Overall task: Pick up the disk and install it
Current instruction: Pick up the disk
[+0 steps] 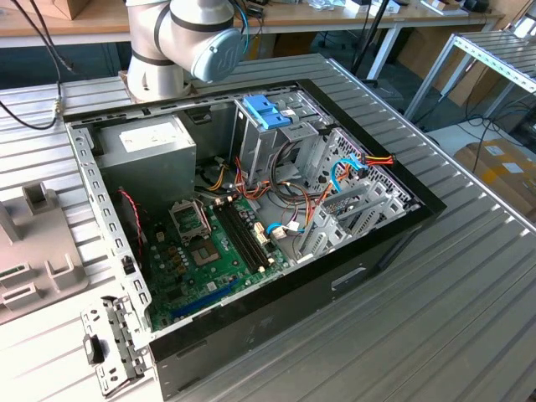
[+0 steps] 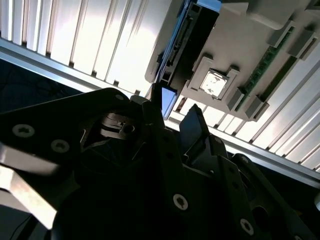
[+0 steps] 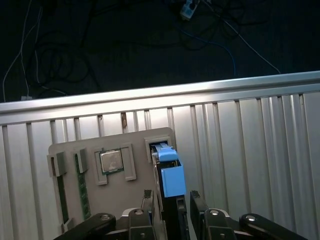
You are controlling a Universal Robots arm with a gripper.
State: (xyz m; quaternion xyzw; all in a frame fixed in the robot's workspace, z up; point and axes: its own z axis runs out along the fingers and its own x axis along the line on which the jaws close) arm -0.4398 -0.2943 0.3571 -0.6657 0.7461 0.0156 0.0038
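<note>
Apparently one disk (image 3: 169, 172), near one spread gripper (image 3: 171, 196).

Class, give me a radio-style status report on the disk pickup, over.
Gripper at the disk, contact unclear. Disk on edge in grey holder slot, beside CPU chip. No obstruction seen.

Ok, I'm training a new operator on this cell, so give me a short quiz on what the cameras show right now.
1. True or false: the disk already sits in the case.
2. What lies in the tray beside the disk? A: a chip; B: a fan; C: a screwdriver.
3. Fill in: the tabs on the case's cage are ___.
Key: 1 false, it stands on edge in the tray, by the gripper; 2 A; 3 blue.
</note>
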